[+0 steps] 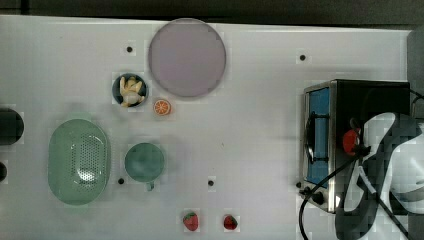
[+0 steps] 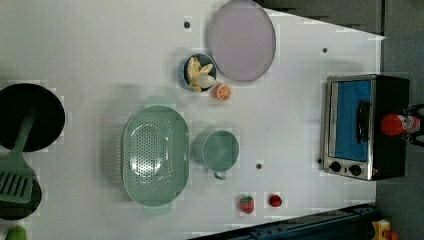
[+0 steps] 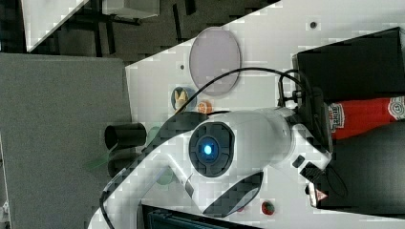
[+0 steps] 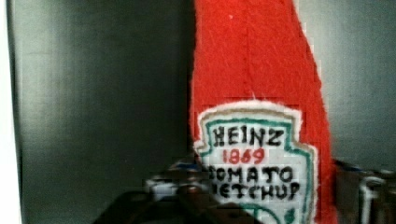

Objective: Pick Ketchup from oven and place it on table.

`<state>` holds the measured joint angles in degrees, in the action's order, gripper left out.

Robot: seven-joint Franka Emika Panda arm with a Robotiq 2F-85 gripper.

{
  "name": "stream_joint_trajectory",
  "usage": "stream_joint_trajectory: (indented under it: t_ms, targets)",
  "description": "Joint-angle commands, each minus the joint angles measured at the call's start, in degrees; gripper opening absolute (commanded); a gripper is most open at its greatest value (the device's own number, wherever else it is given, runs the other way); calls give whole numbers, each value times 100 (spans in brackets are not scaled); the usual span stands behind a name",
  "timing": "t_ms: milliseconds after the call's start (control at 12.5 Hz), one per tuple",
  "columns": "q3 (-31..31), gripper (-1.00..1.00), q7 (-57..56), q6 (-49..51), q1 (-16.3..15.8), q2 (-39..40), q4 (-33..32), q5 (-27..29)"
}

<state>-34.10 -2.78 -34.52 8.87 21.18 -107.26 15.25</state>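
The ketchup [image 1: 351, 140], a red bottle with a white label, lies on the black top of the oven [image 1: 372, 97], whose blue glass door is shut. In the left view the ketchup [image 2: 397, 124] sits over the oven [image 2: 350, 125], with my gripper [image 2: 416, 126] at its far end. From the wrist, the ketchup [image 4: 257, 93] is very near and my gripper [image 4: 275, 196] is level with its label. The right view has my white arm reaching to the ketchup [image 3: 367, 117]. The white table [image 1: 250, 125] spreads out in front of the oven.
On the table stand a grey-lilac plate [image 1: 186, 56], a small bowl of pale pieces [image 1: 129, 90], an orange slice [image 1: 162, 107], a green colander [image 1: 79, 161], a teal cup [image 1: 144, 162] and two strawberries [image 1: 190, 220]. Black cables [image 1: 320, 190] hang beside the oven.
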Motion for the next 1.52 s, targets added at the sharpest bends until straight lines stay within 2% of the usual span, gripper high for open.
stream_joint_trajectory:
  t_ms: [80,400,560,880,1120,1360,1520]
  targets:
    - [78,27,102,-36,-69,-92,159,-59]
    - [83,27,-37,116,-168,-217,571,-237]
    - [84,27,-279,444,-361,-415,908,-469]
    - [259,27,-351,1812,-941,-1030,1466,-790]
    - [706,27,-351,2511,-1328,-1467,1502,-812]
    - [1303,27,-351,2686,-1553,-1672,1356,-866]
    - [1702,27,-350,2685,-1663,-1685,1214,-1202]
